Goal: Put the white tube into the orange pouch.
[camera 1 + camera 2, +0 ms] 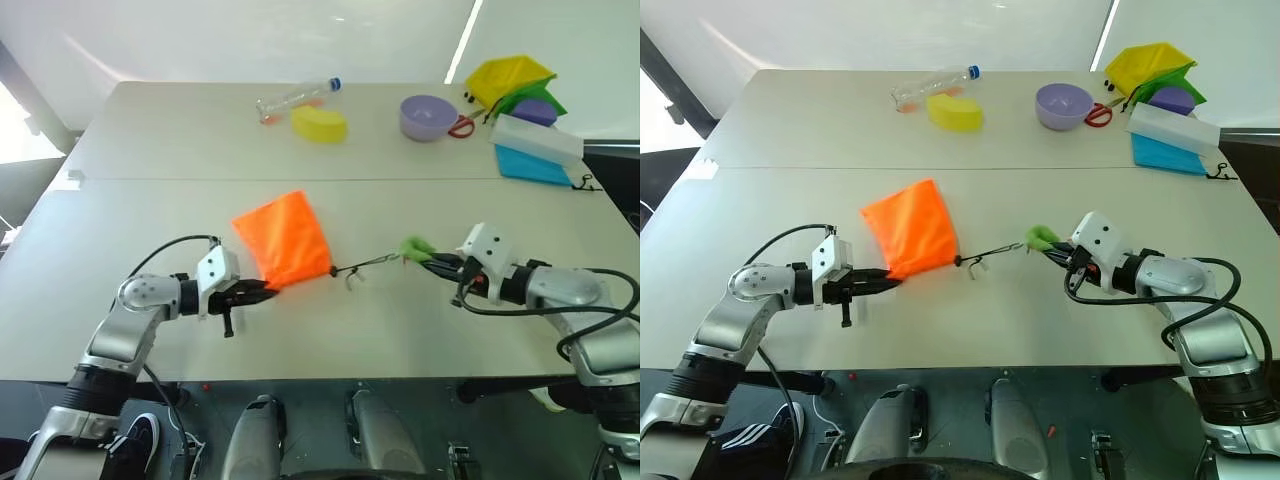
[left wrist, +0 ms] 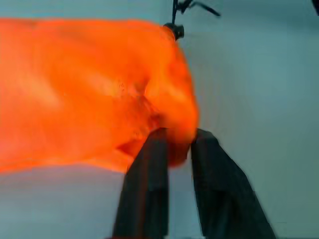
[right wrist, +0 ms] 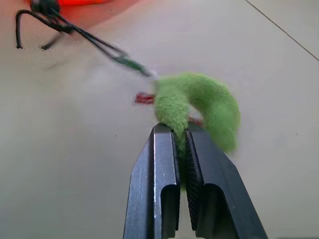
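The orange pouch point(image 1: 285, 238) lies flat on the table's middle, its neck drawn shut. A thin black cord point(image 1: 365, 263) runs from the neck to a fuzzy green ring point(image 3: 199, 99). My left gripper point(image 2: 178, 137) is at the pouch's near corner, its fingers slightly parted with a fold of orange fabric point(image 2: 89, 89) between the tips. My right gripper point(image 3: 180, 130) is shut on the green ring point(image 1: 1043, 237), and the cord stretches between it and the pouch. The white tube is at the far right.
At the table's far side lie a clear bottle point(image 1: 297, 97), a yellow sponge-like block point(image 1: 319, 124), a purple bowl point(image 1: 428, 117) and red scissors point(image 1: 461, 126). A yellow cloth pouch and the white tube on a blue pouch point(image 1: 535, 150) sit far right.
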`<action>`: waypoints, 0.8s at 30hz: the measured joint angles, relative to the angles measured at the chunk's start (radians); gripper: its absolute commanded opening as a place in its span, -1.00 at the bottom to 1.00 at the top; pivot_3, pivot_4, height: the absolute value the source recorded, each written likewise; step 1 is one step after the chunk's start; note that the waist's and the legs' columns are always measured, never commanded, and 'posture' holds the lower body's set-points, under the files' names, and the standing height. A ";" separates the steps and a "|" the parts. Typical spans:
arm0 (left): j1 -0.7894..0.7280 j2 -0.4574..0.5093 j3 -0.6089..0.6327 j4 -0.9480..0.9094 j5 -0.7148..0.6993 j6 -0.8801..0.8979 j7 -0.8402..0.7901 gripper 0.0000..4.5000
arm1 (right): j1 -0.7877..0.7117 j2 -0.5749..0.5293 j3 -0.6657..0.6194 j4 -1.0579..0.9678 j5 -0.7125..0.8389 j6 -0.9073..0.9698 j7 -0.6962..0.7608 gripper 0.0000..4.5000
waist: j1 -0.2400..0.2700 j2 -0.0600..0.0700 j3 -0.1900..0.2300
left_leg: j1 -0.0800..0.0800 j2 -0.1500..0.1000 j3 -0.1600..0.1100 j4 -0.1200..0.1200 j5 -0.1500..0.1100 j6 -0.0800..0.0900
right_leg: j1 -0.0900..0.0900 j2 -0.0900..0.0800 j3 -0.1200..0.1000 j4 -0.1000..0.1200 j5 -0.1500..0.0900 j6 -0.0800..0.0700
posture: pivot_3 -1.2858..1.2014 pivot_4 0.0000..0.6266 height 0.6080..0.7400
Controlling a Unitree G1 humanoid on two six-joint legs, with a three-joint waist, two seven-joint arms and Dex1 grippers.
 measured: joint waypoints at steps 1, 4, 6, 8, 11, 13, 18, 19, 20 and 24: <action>0.008 -0.004 0.000 -0.013 -0.007 0.009 0.001 0.04 | 0.000 0.001 0.000 0.000 0.000 0.000 -0.001 -1.00 | 0.000 0.000 0.000 | 0.000 0.000 0.000 0.000 0.000 0.000 | 0.000 0.000 0.000 0.000 0.000 0.000 | 0.03 -0.52 1.00; 0.008 0.000 0.000 -0.053 -0.032 0.042 -0.009 0.25 | 0.001 0.003 0.000 -0.001 0.000 0.000 -0.004 -1.00 | 0.000 0.000 0.000 | 0.001 0.000 0.000 0.000 0.000 0.000 | 0.001 0.000 0.000 0.000 0.000 0.000 | 0.03 -0.52 1.00; -0.004 0.001 0.009 -0.067 -0.070 0.081 -0.019 0.25 | 0.001 0.003 0.000 -0.001 0.000 0.001 -0.005 -1.00 | 0.000 0.000 0.000 | 0.002 0.000 0.000 0.000 0.000 0.000 | 0.002 0.000 0.000 0.001 0.000 0.000 | 0.03 -0.52 1.00; -0.034 0.009 0.033 -0.075 -0.128 0.153 -0.035 0.25 | 0.001 0.007 0.000 -0.002 0.000 0.001 -0.006 -1.00 | 0.000 0.000 0.000 | 0.003 0.000 0.000 0.000 0.000 0.000 | 0.002 0.000 0.000 0.001 0.000 0.000 | 0.03 -0.52 1.00; -0.104 0.052 0.081 -0.099 -0.231 0.282 -0.064 0.25 | 0.002 0.010 0.001 -0.004 0.001 0.005 -0.006 -1.00 | 0.000 0.000 0.000 | 0.003 0.000 0.000 0.001 0.000 0.000 | 0.003 0.001 0.000 0.001 0.000 0.000 | 0.03 -0.52 1.00; -0.159 0.085 0.096 -0.118 -0.283 0.354 -0.086 0.25 | 0.002 0.012 0.001 -0.005 0.001 0.007 -0.006 -1.00 | 0.000 0.000 0.000 | 0.004 0.000 0.000 0.001 0.000 0.000 | 0.003 0.001 0.000 0.000 0.000 0.000 | 0.03 -0.52 1.00; -0.334 -0.005 0.068 -0.015 -0.259 0.359 -0.058 0.25 | 0.002 0.023 0.002 -0.004 -0.002 0.009 -0.016 -1.00 | 0.014 0.000 0.000 | 0.006 -0.001 0.000 0.001 0.000 0.000 | 0.007 0.001 0.000 0.000 0.000 0.000 | 0.03 -0.52 1.00; -0.367 -0.029 0.053 0.020 -0.243 0.344 -0.050 0.25 | -0.004 0.029 0.007 -0.005 -0.002 0.008 -0.017 -1.00 | 0.017 0.000 0.000 | 0.006 -0.001 0.000 0.002 0.000 0.000 | 0.007 0.001 0.000 0.000 0.000 0.000 | 0.03 -0.52 1.00; -0.405 -0.050 0.026 0.063 -0.214 0.331 -0.049 0.25 | -0.004 0.029 0.009 -0.004 -0.005 0.007 -0.018 -1.00 | 0.019 0.000 0.000 | 0.007 -0.001 0.000 0.002 0.000 0.000 | 0.008 0.001 0.000 0.000 0.000 0.000 | 0.03 -0.52 1.00; -0.536 -0.151 -0.073 0.252 -0.110 0.260 -0.075 0.25 | -0.013 0.033 0.017 0.000 -0.020 0.005 -0.028 -1.00 | 0.023 0.000 0.000 | 0.007 -0.001 0.000 0.002 0.000 0.000 | 0.008 0.001 0.000 0.000 0.000 0.000 | 0.03 -0.52 1.00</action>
